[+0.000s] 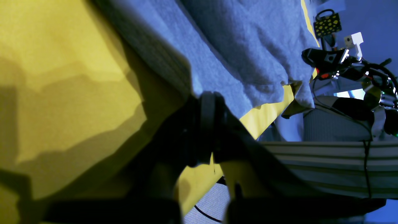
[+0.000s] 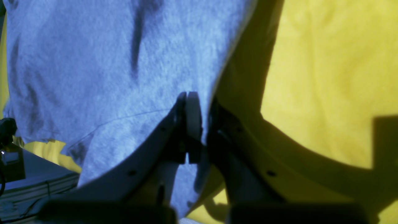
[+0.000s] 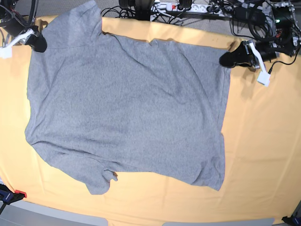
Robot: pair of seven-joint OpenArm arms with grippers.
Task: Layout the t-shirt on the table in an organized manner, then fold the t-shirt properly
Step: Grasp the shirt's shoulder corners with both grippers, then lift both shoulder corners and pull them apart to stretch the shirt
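The grey t-shirt (image 3: pixel 127 108) lies spread flat on the yellow-orange table (image 3: pixel 263 141), plain side up, with one sleeve (image 3: pixel 101 181) curled toward the near edge. My left gripper (image 3: pixel 229 60) sits at the shirt's far right corner. In the left wrist view its fingers (image 1: pixel 207 102) are pressed together on the shirt's edge (image 1: pixel 217 62). My right gripper (image 3: pixel 39 43) is at the shirt's far left edge. In the right wrist view its pads (image 2: pixel 192 109) are clamped on the grey fabric (image 2: pixel 108 62).
Cables and a power strip (image 3: pixel 178 6) run just beyond the table's far edge, with more electronics (image 3: pixel 282 19) at the far right. A red clamp (image 3: pixel 19 193) grips the near left corner. Bare cloth (image 3: pixel 268 179) stretches to the right of the shirt.
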